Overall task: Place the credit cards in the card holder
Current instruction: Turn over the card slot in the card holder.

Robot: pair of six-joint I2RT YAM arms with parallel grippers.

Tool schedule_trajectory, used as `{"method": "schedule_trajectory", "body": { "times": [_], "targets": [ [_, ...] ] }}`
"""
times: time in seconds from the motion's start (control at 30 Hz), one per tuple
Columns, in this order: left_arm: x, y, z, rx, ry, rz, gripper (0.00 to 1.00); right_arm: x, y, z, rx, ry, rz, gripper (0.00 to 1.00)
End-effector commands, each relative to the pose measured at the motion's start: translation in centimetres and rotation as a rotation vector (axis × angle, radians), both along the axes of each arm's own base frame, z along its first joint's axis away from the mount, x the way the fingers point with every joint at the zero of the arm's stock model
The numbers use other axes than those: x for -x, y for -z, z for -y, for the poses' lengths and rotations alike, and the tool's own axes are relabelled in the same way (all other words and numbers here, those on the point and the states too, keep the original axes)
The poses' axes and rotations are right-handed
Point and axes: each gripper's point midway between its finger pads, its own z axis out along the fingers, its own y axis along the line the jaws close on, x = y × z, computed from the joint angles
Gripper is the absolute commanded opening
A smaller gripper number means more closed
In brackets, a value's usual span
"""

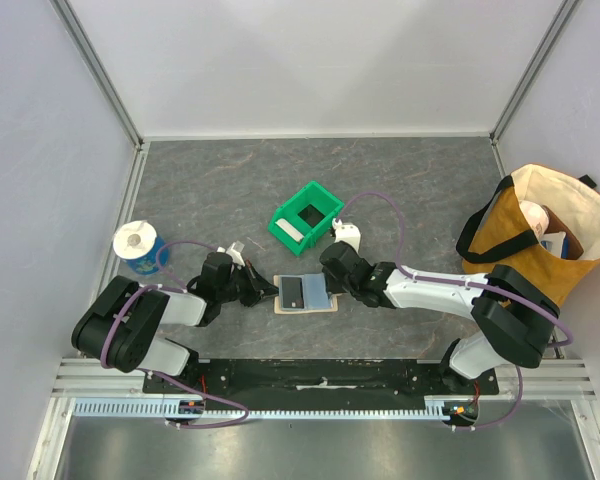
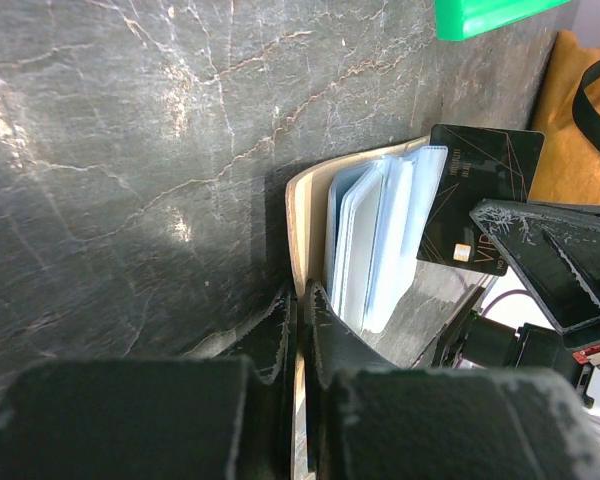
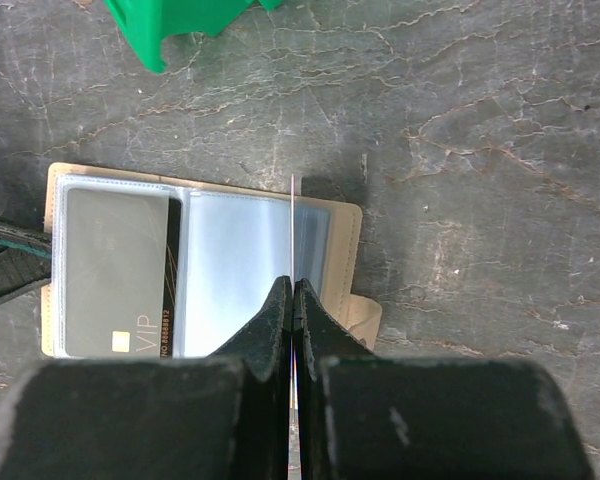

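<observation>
The right gripper point(image 3: 293, 292) is pinched almost completely together on 1 thin card point(image 3: 293, 225), which shows edge-on in the right wrist view as a pale line sticking out past the fingertips. The card stands on edge over the right half of the open card holder point(image 3: 346, 238), above its clear plastic sleeves; whether its front edge has entered a sleeve cannot be told. The holder lies flat and spread open on the grey table point(image 1: 410, 200), tan cover down. 1 dark card point(image 3: 115, 268) with gold "VIP" lettering sits in the sleeve on the holder's left half. The left gripper point(image 2: 302, 300) is closed narrowly on the tan cover at the holder's left edge, and in its own wrist view the pale blue sleeves fan up just beyond the fingertips. From above, the 2 grippers face each other across the holder, 1 at each end. A green bin point(image 1: 305, 217) stands just behind the holder, a tan and white tote bag point(image 1: 540, 225) sits at the far right, and a blue and white container point(image 1: 140, 248) is at the left.
</observation>
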Motion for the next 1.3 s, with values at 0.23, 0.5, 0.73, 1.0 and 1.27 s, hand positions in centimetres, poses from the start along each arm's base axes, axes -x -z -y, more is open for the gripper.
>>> {"method": "schedule_trajectory", "body": {
  "times": [0.23,0.5,0.73,1.0,1.27],
  "targets": [
    [2.6,4.1,-2.1,-0.135,-0.032,-0.145,0.02,0.6,-0.7,-1.8,-0.067,-0.047,-0.025,0.00],
    [2.7,4.2,-2.2,-0.135,-0.033,-0.148,0.02,1.2,-0.5,-4.0,-0.163,-0.085,-0.067,0.00],
    [2.8,4.2,-2.2,-0.134,-0.034,-0.147,0.02,0.1,-3.2,-7.0,-0.256,-0.135,-0.034,0.00],
    [2.8,4.4,-2.3,-0.139,-0.038,-0.149,0.02,0.9,-4.2,-10.6,-0.364,-0.261,-0.065,0.00],
    [3.0,4.7,-2.4,-0.145,-0.040,-0.157,0.02,0.2,-6.3,-8.5,-0.392,-0.207,0.008,0.00]
  ]
}}
